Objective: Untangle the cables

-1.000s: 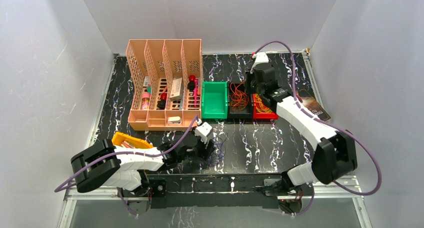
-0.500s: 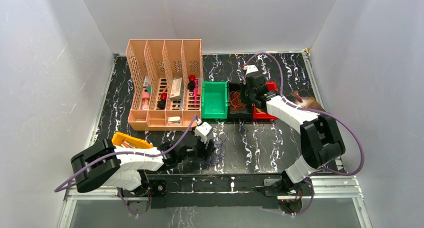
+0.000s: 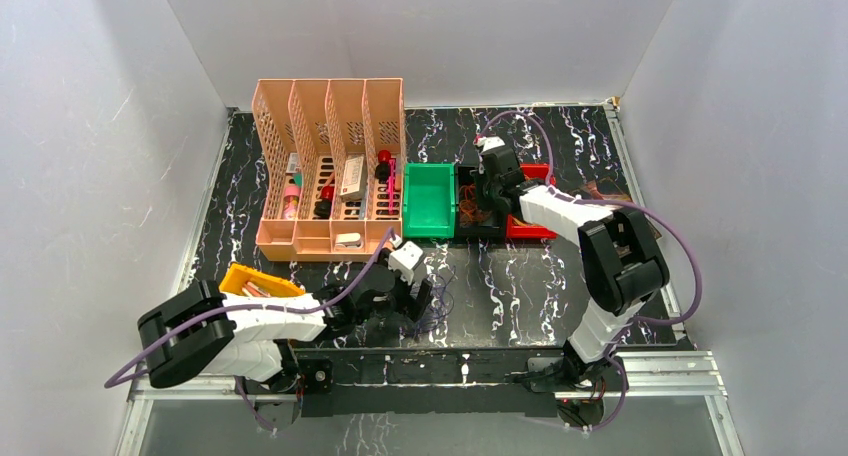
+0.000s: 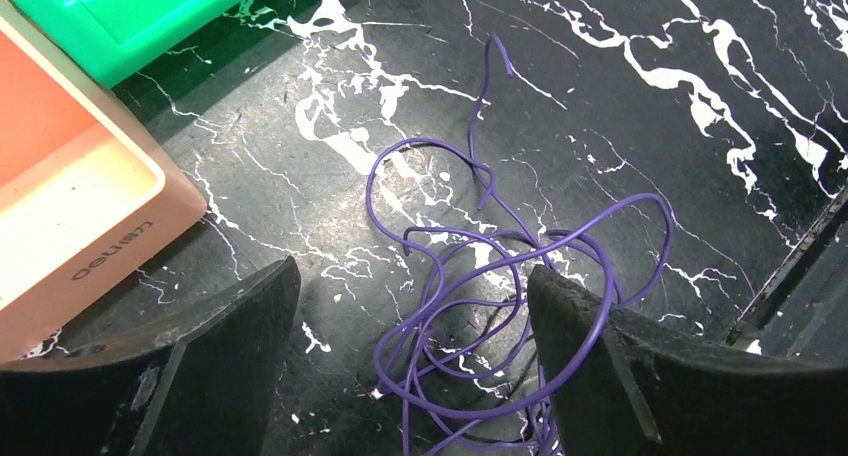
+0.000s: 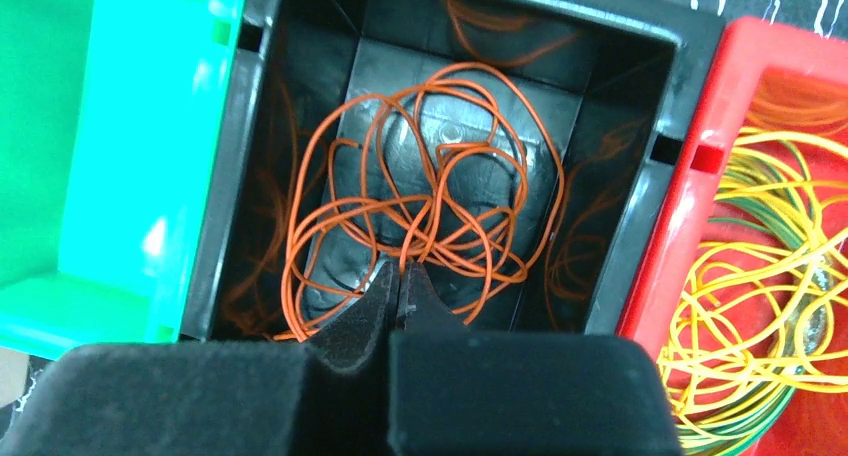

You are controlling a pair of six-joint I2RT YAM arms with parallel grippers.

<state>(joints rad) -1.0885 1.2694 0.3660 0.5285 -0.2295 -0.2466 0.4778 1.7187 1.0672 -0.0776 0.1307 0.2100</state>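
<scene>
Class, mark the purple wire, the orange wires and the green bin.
purple wire (image 4: 487, 266), left wrist view, middle of tangle.
orange wires (image 5: 430, 221), right wrist view, centre of loops.
green bin (image 3: 428, 201), top external view, bare floor.

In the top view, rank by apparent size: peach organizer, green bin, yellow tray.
Largest: peach organizer.
Then green bin.
Smallest: yellow tray, though the left arm hides part of it, so this is less sure.
</scene>
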